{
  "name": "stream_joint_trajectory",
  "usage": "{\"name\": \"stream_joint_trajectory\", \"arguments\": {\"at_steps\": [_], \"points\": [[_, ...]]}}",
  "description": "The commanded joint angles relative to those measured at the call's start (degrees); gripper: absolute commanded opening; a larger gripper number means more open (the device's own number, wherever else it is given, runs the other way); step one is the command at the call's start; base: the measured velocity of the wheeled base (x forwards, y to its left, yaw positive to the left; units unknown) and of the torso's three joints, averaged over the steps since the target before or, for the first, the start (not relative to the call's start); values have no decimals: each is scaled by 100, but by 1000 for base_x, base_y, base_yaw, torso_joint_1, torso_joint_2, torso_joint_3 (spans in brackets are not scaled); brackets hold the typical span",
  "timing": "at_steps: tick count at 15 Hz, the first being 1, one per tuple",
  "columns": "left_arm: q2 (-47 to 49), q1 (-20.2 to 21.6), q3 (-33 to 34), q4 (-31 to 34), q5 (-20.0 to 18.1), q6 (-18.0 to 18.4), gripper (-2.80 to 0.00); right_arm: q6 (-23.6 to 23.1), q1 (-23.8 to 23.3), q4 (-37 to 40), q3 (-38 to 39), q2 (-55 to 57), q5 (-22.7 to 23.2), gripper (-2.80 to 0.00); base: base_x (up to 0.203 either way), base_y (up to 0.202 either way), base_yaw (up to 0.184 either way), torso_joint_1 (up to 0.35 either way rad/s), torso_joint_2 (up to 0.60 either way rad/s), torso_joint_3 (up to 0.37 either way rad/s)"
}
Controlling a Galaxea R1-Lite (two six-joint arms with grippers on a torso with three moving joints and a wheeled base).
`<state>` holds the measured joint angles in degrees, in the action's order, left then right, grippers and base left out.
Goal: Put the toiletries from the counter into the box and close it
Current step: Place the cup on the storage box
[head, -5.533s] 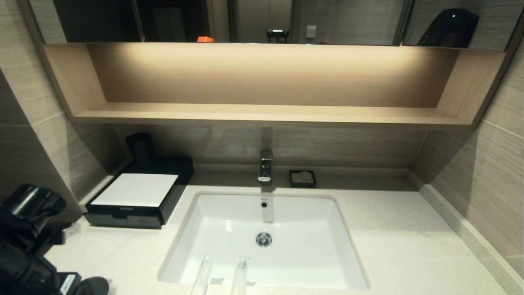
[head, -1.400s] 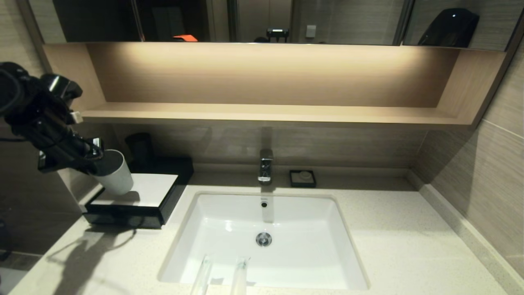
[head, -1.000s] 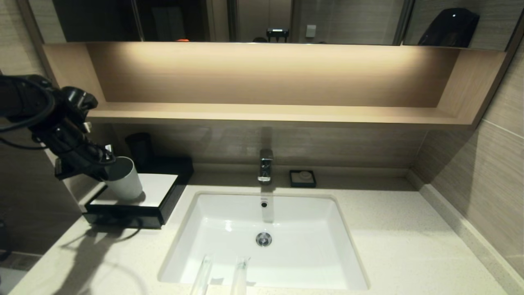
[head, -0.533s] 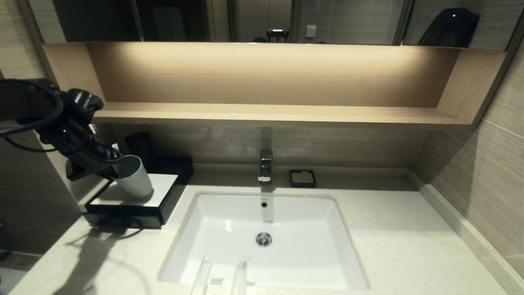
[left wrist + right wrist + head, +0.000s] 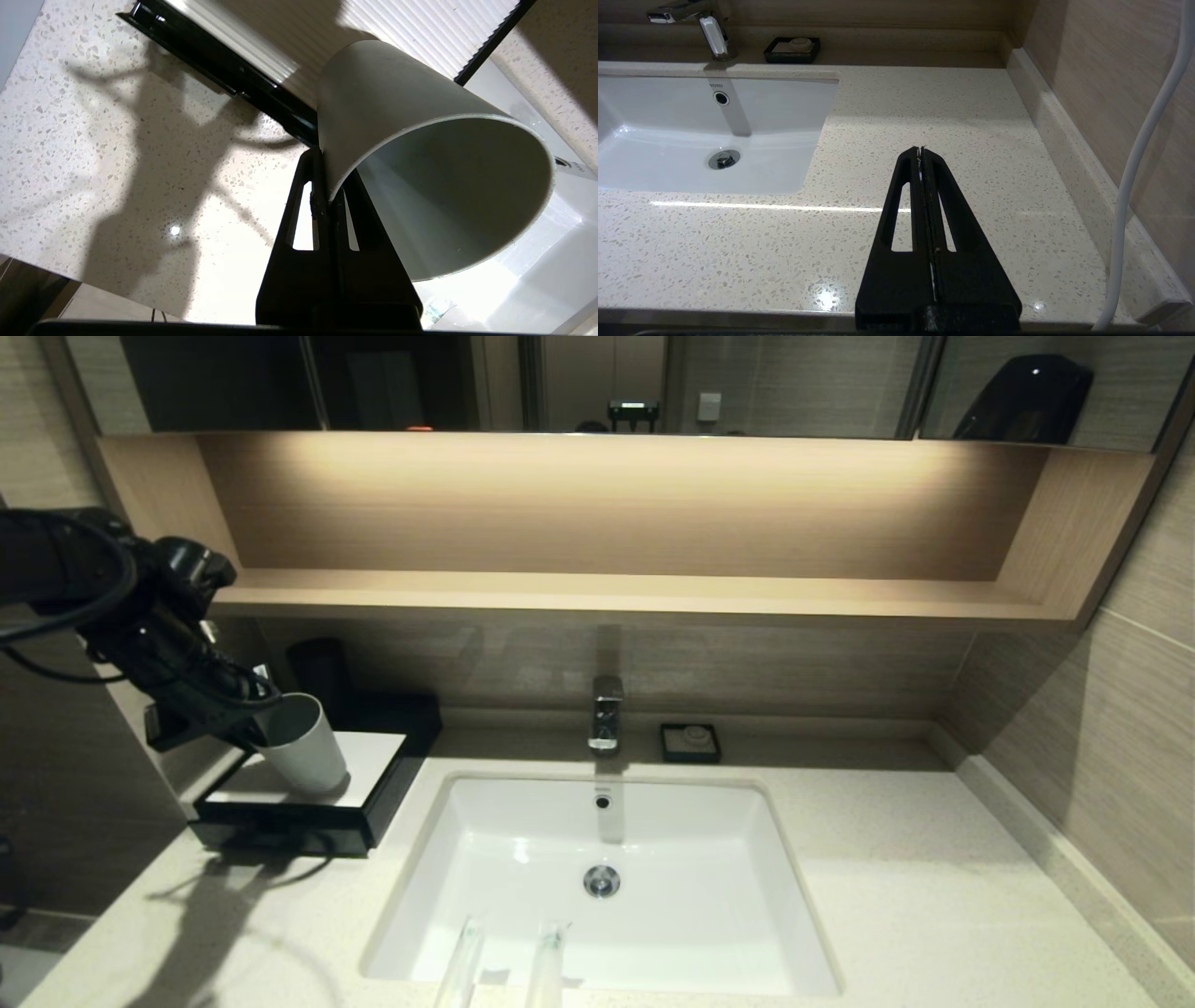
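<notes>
My left gripper is shut on the rim of a light grey cup, held tilted with its base on the white top panel of the black box at the counter's left. In the left wrist view the gripper pinches the cup wall above the box top. Two slim clear-wrapped packets lie side by side at the sink's near edge. My right gripper is shut and empty, above the counter right of the sink.
A white sunken sink with a chrome tap sits mid-counter. A small black soap dish stands behind it. A black cylinder stands behind the box. A tan wooden shelf overhangs. A white cable hangs by the right wall.
My left arm came up from the lower left holding the cup, carried it rightward and down onto the box top; in the last half second it has hardly moved.
</notes>
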<state>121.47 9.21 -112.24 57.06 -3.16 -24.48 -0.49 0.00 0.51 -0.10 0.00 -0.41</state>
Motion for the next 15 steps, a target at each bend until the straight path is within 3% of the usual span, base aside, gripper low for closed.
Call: {"name": "stream_joint_trajectory", "arguments": {"at_steps": [1, 15], "points": [[-18, 2, 0, 95, 25, -22, -280, -4, 0, 1, 1, -6, -2, -280, 0, 0, 0, 0, 0, 0], [123, 55, 0, 139, 26, -31, -280, -4, 0, 1, 1, -5, -2, -280, 0, 0, 0, 0, 0, 0]]}}
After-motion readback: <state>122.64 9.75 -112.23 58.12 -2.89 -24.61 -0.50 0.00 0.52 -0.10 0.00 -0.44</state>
